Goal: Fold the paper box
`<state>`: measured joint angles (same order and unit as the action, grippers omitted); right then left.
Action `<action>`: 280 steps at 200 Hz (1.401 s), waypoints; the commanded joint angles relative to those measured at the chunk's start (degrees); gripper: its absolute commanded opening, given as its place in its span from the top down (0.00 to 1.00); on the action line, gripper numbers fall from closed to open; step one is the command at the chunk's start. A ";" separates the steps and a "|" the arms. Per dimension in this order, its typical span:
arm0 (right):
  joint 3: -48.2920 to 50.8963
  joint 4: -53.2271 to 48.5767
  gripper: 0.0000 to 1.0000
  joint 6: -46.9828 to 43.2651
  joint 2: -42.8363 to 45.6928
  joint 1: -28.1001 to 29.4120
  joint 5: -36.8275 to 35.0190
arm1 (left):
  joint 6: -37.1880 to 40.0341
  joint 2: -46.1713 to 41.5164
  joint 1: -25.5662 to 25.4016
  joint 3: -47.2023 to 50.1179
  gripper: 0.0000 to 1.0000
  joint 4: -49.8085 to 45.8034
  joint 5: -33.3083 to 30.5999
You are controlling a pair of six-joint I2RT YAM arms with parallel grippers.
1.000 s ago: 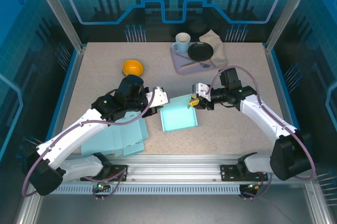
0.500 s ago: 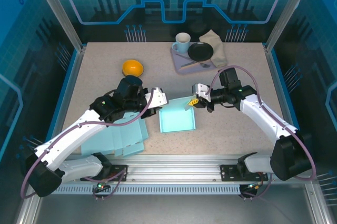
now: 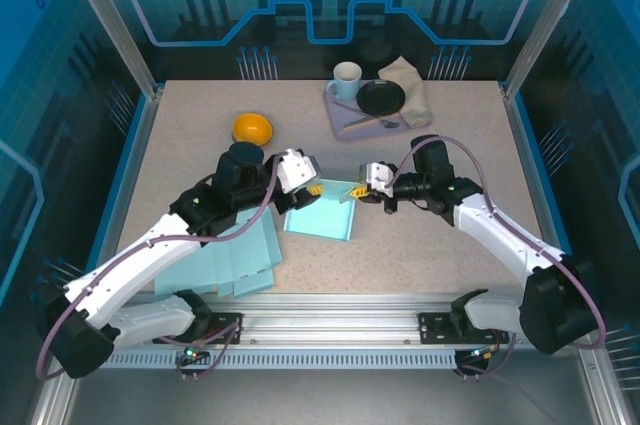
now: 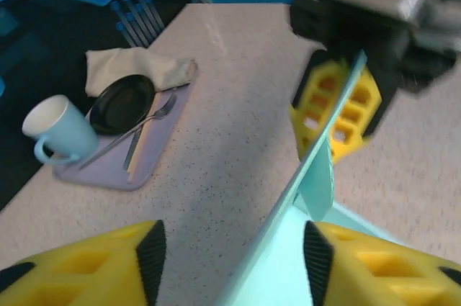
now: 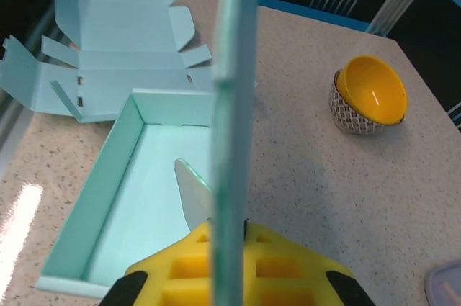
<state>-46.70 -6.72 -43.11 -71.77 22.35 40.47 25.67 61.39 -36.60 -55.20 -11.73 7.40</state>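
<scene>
The paper box is found at the middle of the table, between the two arms, with its base lying flat and its low walls already raised into a shallow tray shape. The tall flap along its far side is stood upright and pinched at its right end by the right claw, which is closed on it; it is judged to be held up so that it can be turned over and tucked inside. The left claw is placed at the other end of the same flap with its fingers parted and nothing gripped, a placing judged to prepare a fresh hold or a push.

From above the layout is given: flat unfolded sheets just left of the box, an orange bowl beyond them, and a tray with a mug, a plate and a cloth at the far side. The grips are too small to judge there. In the right wrist view the flap is seen edge-on, clamped between yellow pads, and the inside of the box is laid open. In the left wrist view the gap between the left fingers is made plain, with the flap's thin edge running untouched between them, and a fork is made out on the tray
</scene>
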 commanded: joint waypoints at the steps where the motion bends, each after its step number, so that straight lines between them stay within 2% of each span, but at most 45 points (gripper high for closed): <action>1: 2.26 8.72 1.00 2.11 0.22 -0.35 -3.99 | -16.12 -2.70 2.74 -0.92 0.37 4.44 -8.27; 11: 2.67 9.59 1.00 2.07 -0.38 -0.39 -5.16 | -23.56 -2.23 4.39 -3.53 0.26 0.70 -13.63; 26: 3.08 10.74 1.00 1.82 -1.53 -0.38 -6.66 | -31.34 -0.31 7.18 -8.63 0.24 -7.57 -18.10; 36: 3.12 11.08 1.00 1.55 -2.13 -0.38 -7.03 | -35.97 1.36 9.45 -11.23 0.17 -11.55 -19.07; 44: 3.09 11.38 1.00 1.30 -2.65 -0.32 -7.37 | -40.89 3.27 12.01 -13.32 0.11 -14.46 -18.54; 63: 3.15 11.83 1.00 0.86 -3.11 -0.29 -7.65 | -50.36 10.38 18.75 -19.55 0.11 -22.02 -11.12; 77: 2.97 11.73 1.00 0.75 -3.44 -0.31 -7.43 | -53.76 16.01 20.57 -23.41 0.10 -24.90 -8.11; 112: 3.07 11.82 1.00 0.75 -3.64 -0.25 -7.42 | -60.43 30.19 20.60 -33.71 0.08 -34.43 -3.16; 135: 3.00 11.82 1.00 0.62 -3.90 -0.20 -6.99 | -62.54 35.35 20.52 -35.12 0.09 -33.71 1.84; 183: 2.63 12.01 1.00 0.62 -5.35 -0.25 -7.60 | -67.68 35.34 19.18 -30.31 0.13 -27.03 8.27; 227: 2.40 13.09 1.00 1.66 -6.56 -0.24 -8.43 | -67.41 35.82 15.26 -30.03 0.21 -27.32 8.07; 280: 2.97 16.98 1.00 5.24 -7.94 -0.04 -14.92 | -71.97 35.31 11.04 -27.12 0.22 -25.43 7.64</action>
<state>-43.88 4.93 -40.99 -78.65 22.13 29.87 -41.65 98.35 -22.59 -84.01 -38.20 12.60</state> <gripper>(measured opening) 0.048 0.777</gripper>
